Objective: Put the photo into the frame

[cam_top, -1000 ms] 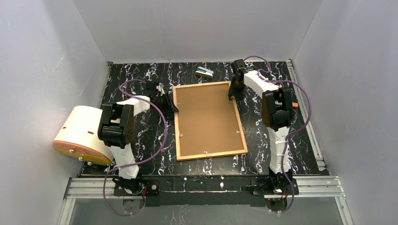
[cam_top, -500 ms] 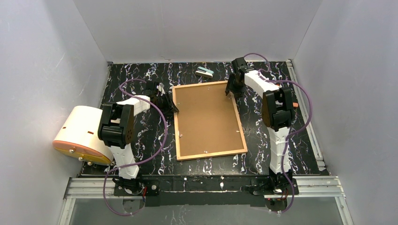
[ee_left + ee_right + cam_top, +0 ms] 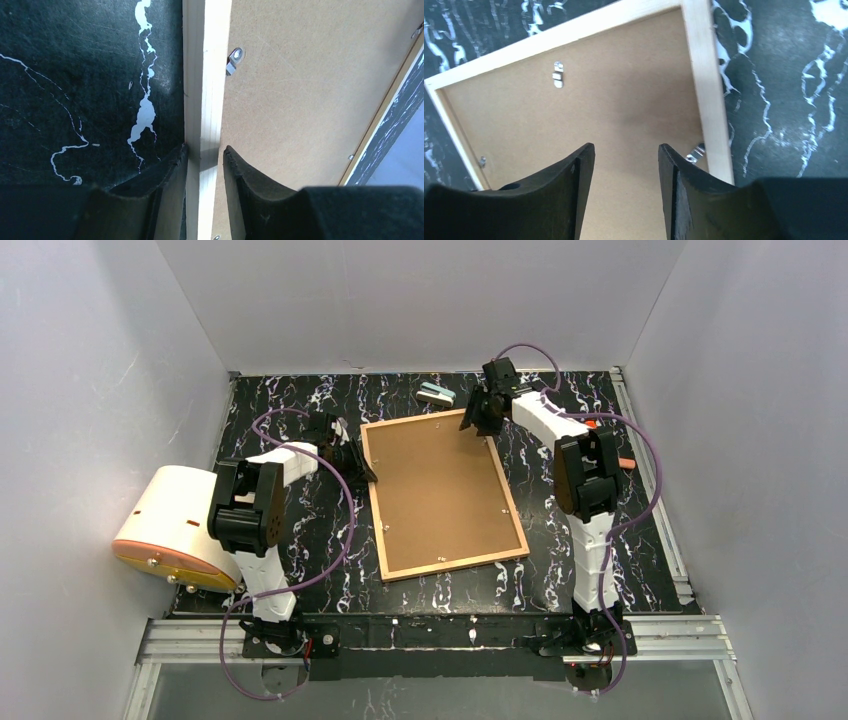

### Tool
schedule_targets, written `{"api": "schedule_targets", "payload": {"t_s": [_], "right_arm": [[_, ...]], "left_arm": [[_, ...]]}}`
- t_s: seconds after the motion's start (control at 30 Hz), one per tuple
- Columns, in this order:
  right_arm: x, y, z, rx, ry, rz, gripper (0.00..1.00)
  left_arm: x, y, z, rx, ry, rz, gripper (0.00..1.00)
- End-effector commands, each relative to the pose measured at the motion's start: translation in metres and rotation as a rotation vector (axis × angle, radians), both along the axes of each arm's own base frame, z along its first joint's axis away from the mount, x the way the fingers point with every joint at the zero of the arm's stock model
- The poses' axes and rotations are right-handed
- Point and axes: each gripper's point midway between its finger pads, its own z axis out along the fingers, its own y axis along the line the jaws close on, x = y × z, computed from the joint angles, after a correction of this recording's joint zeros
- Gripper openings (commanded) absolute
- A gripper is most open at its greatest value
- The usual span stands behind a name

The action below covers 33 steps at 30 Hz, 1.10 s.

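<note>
Well, from where I stand the frame (image 3: 456,562) lies face down at the middle of the black marbled table (image 3: 300,410), slightly askew, with the brown backing board (image 3: 440,490) seated inside its light-wood border. The left claw (image 3: 205,150) is at nine o'clock of the frame, closed on the left rail, one finger on the outer side against the table and the other on the board side. The right claw (image 3: 626,147) hangs over the one o'clock corner with its fingers apart and nothing between them, the board showing through the gap. As for the photo, I cannot see it anywhere; if it is in the frame at all, it is under the board. Small metal clips (image 3: 234,57) sit along the inner edge, one close to the right claw's finger (image 3: 696,152), but I cannot tell whether they are turned to lock. My guess is that the job is either nearly finished, with only the clips left to fasten, or barely begun, with the board yet to come out. A small teal block (image 3: 436,393) lies at twelve o'clock, and a rounded cream object (image 3: 170,525) at eight o'clock.
</note>
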Motion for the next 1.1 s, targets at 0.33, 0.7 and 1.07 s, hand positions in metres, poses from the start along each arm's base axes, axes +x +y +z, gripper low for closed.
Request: {"api": "schedule_targets", "payload": {"t_s": [0.33,0.7,1.07], "right_arm": [[0.024,0.063,0.004,0.315,-0.036,0.018,0.42],[0.033,0.084,-0.024,0.4,0.013,-0.053,0.43],[0.032,0.101,-0.034,0.471,0.034,-0.043,0.42]], "left_arm": [[-0.016,-0.002,-0.002,0.01,0.058,-0.049,0.27],[-0.014,-0.006,0.002,-0.014,0.063,-0.065,0.24],[-0.011,-0.003,0.0,0.023,0.051,-0.114,0.22]]}}
